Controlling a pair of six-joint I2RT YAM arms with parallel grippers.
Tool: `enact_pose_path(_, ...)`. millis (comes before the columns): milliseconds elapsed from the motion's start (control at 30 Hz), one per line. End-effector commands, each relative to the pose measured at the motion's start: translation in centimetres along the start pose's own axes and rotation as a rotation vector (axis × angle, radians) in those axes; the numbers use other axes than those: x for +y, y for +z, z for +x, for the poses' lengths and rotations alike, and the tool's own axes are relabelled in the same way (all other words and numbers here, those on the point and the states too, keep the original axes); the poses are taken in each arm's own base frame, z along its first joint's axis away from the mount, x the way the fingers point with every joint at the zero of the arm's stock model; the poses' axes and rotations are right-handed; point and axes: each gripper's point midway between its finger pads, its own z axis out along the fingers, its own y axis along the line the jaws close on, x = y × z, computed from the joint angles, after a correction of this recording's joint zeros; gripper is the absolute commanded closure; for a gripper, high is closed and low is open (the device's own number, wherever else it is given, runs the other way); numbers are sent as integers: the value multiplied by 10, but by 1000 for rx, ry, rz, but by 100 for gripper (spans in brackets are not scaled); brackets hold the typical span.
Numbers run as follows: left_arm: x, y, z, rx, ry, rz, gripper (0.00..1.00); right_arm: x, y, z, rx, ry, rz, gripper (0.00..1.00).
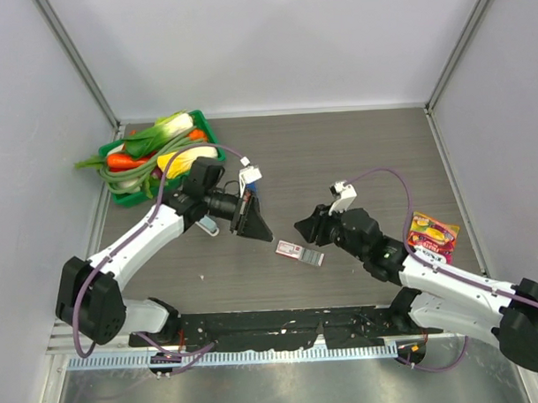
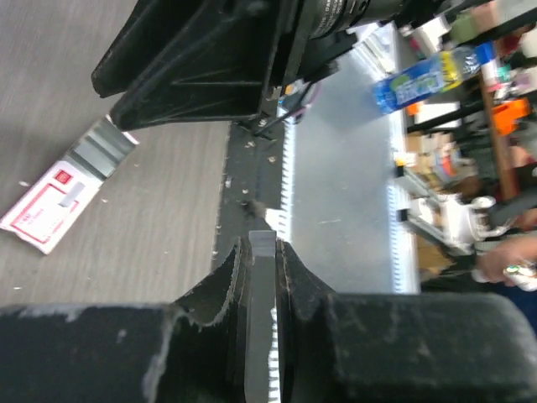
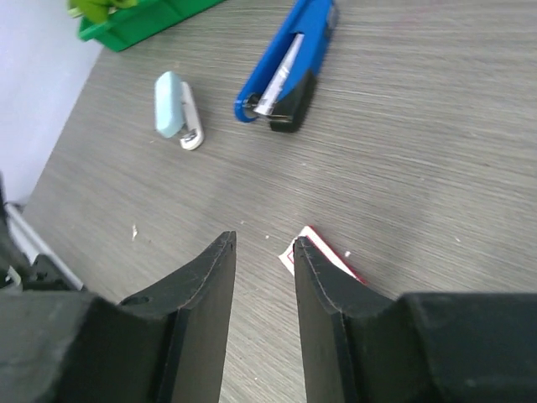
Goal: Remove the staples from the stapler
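near the vegetable-filled green bin (image 1: pixel 208 133) lies the stapler (image 3: pixel 294 63).

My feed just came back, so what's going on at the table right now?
The left fingers are shut on a thin grey strip, probably staples. The right fingers stand open and empty well above the table, near a red-and-white staple box. The blue stapler lies farther off beside a pale teal block, with nothing touching it.
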Motion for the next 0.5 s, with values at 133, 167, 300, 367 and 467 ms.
enact_pose_path(133, -33, -20, -59, -163, -165, 238, 93, 54, -27, -22, -117, -237, -346, 57)
enact_pose_path(167, -35, -22, -66, -190, -170, 242, 93, 54, -28, -20, -132, -299, -362, 57)
enact_pose_path(300, -48, -32, -93, -283, -225, 292, 93, 66, -36, -34, -238, -478, -387, 54)
enact_pose_path(367, -51, -38, -101, -302, -258, 312, 93, 71, -36, -41, -276, -554, -369, 53)
enact_pose_path(467, -52, -39, -103, -307, -286, 330, 93, 77, -37, -55, -355, -694, -342, 52)
